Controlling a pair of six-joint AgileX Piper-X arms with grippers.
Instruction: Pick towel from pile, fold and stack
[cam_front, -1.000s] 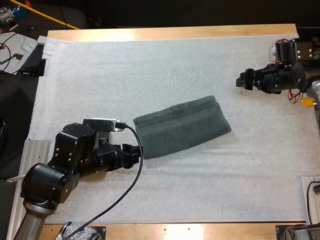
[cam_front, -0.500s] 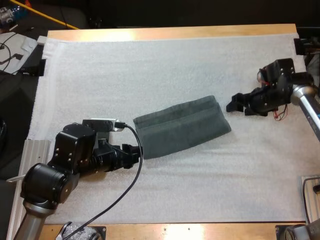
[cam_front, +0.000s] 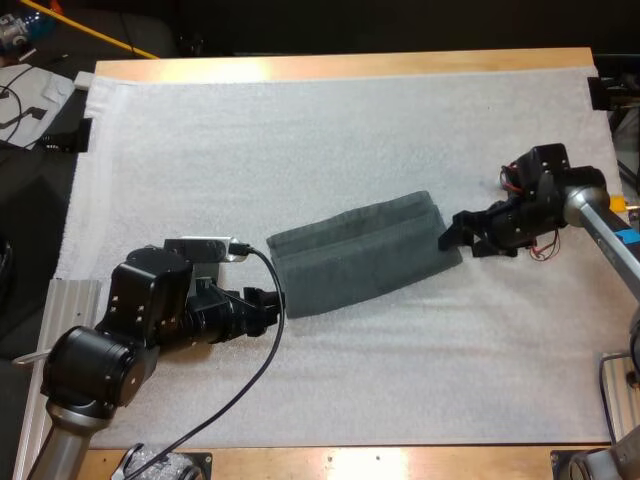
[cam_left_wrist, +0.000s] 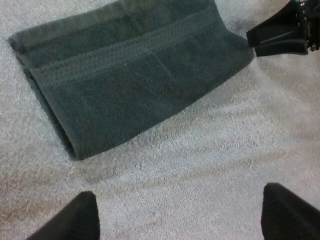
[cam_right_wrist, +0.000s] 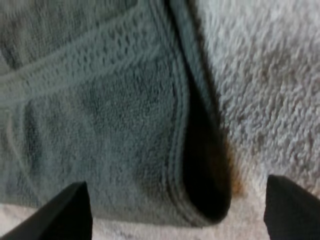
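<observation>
High view: folded towel (cam_front: 363, 255) lies midway between the mat's (cam_front: 330, 130) edges. The left gripper (cam_front: 268, 303) is high above the table, short of its left end, the right gripper (cam_front: 455, 232) at its right end.
Left wrist view: fingers spread, empty.
Right wrist view: fingers spread about the towel's end, not gripping.
Judged: one fold done; further folding and stacking outstanding.

My towel (cam_front: 360, 255) is dark grey-green terry cloth, matt & nappy, w/ a flatter woven band along its length & stitched hems at the right end. It lies on a white mat (cam_front: 300, 150) that looks rough & fuzzy, no shine. The table (cam_front: 340, 66) at the far edge is pale smooth wood w/ a slight sheen. My left gripper (cam_front: 273, 302) & right gripper (cam_front: 455, 233) have matt blk, plastic-looking fingers (cam_left_wrist: 75, 218), and my left arm (cam_front: 140, 310) has smooth blk housing w/ dull gloss.
</observation>
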